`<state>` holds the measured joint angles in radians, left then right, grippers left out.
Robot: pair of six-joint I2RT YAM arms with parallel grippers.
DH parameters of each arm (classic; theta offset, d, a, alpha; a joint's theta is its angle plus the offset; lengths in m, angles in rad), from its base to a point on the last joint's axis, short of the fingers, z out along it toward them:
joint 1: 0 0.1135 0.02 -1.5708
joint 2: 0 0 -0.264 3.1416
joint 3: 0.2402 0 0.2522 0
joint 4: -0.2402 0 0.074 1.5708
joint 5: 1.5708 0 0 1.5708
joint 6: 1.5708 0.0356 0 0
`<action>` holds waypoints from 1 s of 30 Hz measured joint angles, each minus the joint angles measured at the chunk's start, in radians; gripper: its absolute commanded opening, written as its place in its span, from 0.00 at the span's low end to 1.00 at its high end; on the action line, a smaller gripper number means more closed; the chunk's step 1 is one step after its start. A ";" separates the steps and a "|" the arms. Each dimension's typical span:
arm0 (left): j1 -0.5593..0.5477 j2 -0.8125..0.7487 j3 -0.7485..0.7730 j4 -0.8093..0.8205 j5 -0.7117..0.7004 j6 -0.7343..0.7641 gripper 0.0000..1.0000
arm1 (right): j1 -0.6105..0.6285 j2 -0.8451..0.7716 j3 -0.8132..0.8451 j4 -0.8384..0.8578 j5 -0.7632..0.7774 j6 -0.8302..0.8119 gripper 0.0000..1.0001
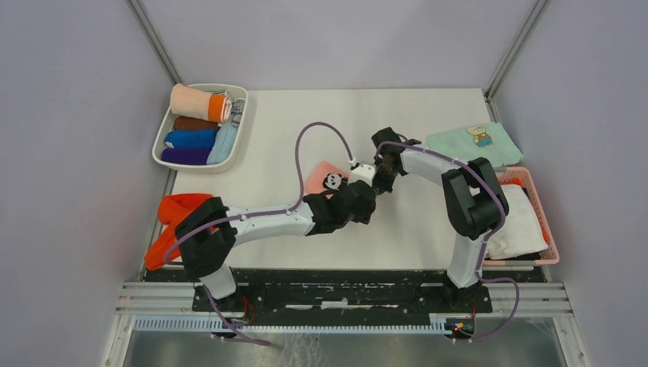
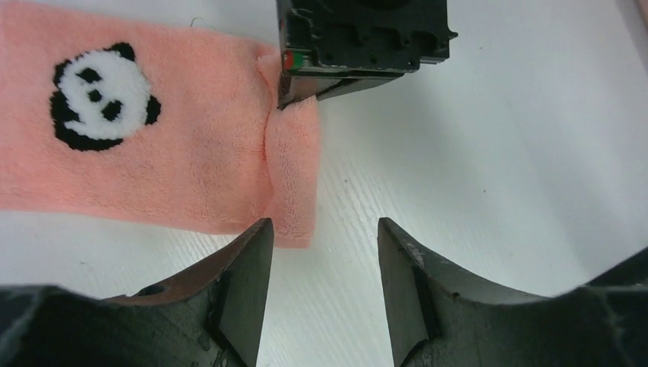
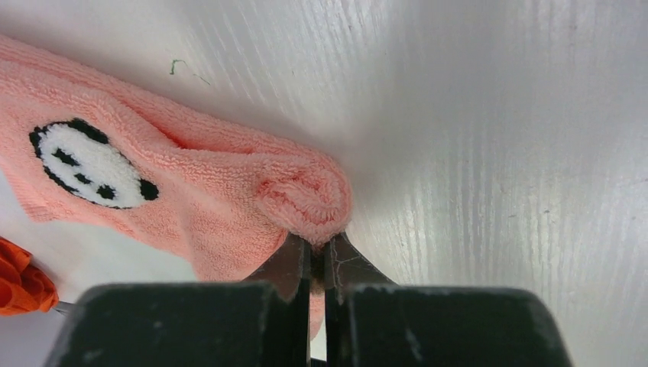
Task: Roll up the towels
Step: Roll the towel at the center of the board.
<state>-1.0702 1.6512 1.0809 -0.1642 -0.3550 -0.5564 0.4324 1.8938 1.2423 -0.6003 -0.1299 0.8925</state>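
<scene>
Operator: Status?
Technician: The pink towel [image 3: 191, 195] lies on the table [image 3: 497, 115]; the right pincer [image 3: 316, 248] clamps its rolled end, the left pincer [image 2: 322, 237] stands open beside it.
Operator: Method?
Technician: Likely: roll evenly, holding the coil tight.

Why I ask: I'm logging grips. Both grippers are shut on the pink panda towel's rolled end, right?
No: only the right gripper is shut on the rolled end of the pink panda towel; the left gripper is open, jaws apart, as the left wrist view shows.
</scene>
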 measured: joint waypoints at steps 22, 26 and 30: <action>-0.171 0.352 0.183 0.000 -0.452 0.341 0.55 | 0.000 0.004 0.015 -0.071 -0.004 0.023 0.00; -0.183 0.370 0.200 0.002 -0.475 0.354 0.53 | 0.000 0.006 0.015 -0.070 -0.009 0.024 0.00; -0.194 0.393 0.219 0.002 -0.484 0.364 0.50 | 0.000 0.009 0.015 -0.069 -0.020 0.027 0.00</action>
<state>-1.2640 2.0445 1.2999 -0.1619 -0.8387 -0.1928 0.4320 1.9026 1.2575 -0.6693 -0.1497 0.9192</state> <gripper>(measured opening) 0.517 0.048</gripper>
